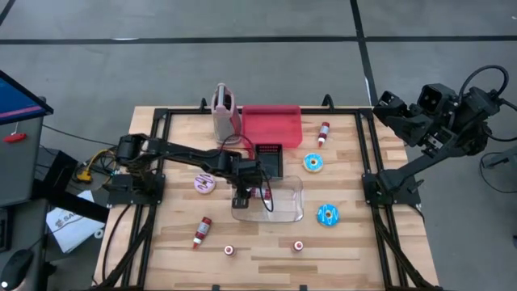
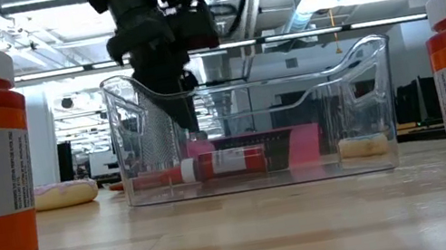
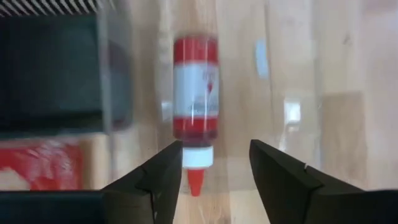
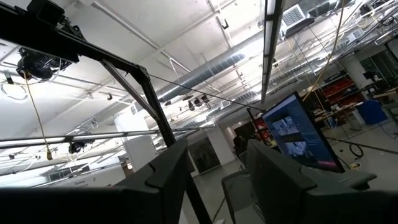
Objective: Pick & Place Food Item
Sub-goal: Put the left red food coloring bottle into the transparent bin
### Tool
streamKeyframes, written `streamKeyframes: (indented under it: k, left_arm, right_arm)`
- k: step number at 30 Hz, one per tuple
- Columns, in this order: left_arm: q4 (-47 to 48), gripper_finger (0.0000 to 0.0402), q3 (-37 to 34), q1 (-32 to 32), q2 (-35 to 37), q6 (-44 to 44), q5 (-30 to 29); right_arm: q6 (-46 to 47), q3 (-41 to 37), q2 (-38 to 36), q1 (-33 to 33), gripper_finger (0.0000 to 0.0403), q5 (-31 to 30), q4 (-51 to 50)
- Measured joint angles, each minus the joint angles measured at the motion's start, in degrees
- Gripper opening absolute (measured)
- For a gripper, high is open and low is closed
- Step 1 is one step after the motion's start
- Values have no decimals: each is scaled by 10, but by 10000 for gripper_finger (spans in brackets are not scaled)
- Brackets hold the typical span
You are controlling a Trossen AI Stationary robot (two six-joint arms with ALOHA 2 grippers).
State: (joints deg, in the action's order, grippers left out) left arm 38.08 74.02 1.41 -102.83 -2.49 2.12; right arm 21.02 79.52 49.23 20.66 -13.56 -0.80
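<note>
Sauce bottle (image 3: 194, 102) is lying flat inside the clear bin (image 1: 289, 212) mid-worktop, and nothing's got hold of it. Left arm stretches across from the left side, wrist bent down, left hand (image 3: 214, 163) spread open just above the bottle's cap. Right arm's folded up off the right edge, its right hand (image 4: 214, 163) open and aimed at the ceiling.

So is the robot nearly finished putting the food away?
Not nearly. One red bottle already lies in the clear bin; the left claw hangs open over it. Two blue donuts, a pink donut and other bottles wait on the table. The right claw is parked off to the side.
</note>
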Motion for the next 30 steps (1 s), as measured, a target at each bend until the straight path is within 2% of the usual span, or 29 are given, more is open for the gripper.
streamKeyframes:
  k: [7, 10, 15, 19, 24, 30]
  left_arm:
    - [4, 190, 1, -3, 116, 23, -37]
    - [47, 191, 2, -3, 165, 84, -65]
    - [211, 185, 0, 12, 227, 252, -86]
    - [302, 172, -6, 80, 261, 393, -65]
    - [356, 176, -7, 177, 278, 609, -46]
    - [356, 213, -7, 277, 254, 822, -57]
  right_arm:
    - [0, 0, 0, 0, 159, 0, 0]
    - [0, 0, 0, 0, 159, 0, 1]
    - [-5, 0, 0, 0, 159, 0, 3]
    - [-5, 0, 0, -1, 159, 0, 6]
    - [-10, 0, -1, -1, 159, 0, 9]
    - [-11, 0, -1, -1, 159, 0, 15]
